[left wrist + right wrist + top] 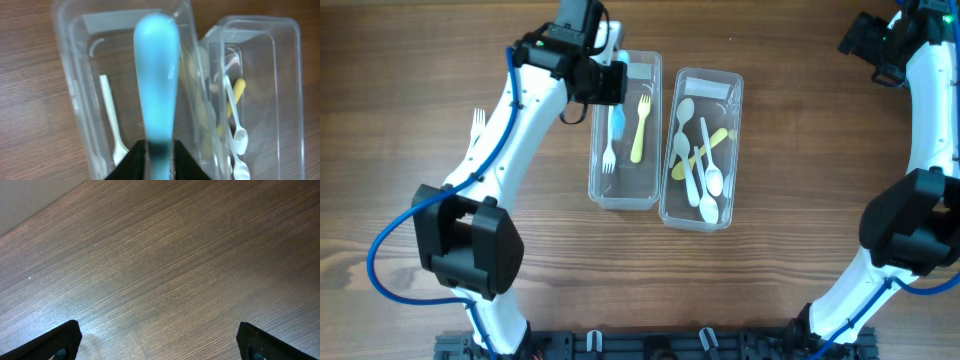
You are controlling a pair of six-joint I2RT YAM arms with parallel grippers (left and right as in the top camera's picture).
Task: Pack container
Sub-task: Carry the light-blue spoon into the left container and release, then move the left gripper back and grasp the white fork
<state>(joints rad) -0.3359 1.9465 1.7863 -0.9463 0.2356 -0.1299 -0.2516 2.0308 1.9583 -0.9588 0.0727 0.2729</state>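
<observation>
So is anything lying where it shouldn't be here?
One white fork lies on the table beside the left arm, outside the fork container and the spoon container. Nothing else stands out.

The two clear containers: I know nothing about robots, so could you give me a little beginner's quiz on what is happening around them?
1. Pick one: the left gripper holds A) a blue utensil, B) a metal knife, C) nothing.
2. True or false: the right gripper is shut on a cup.
3. Fill the gap: the right container holds a pile of ____.

Key: 1. A. 2. False; it is open over bare wood. 3. spoons.
</observation>
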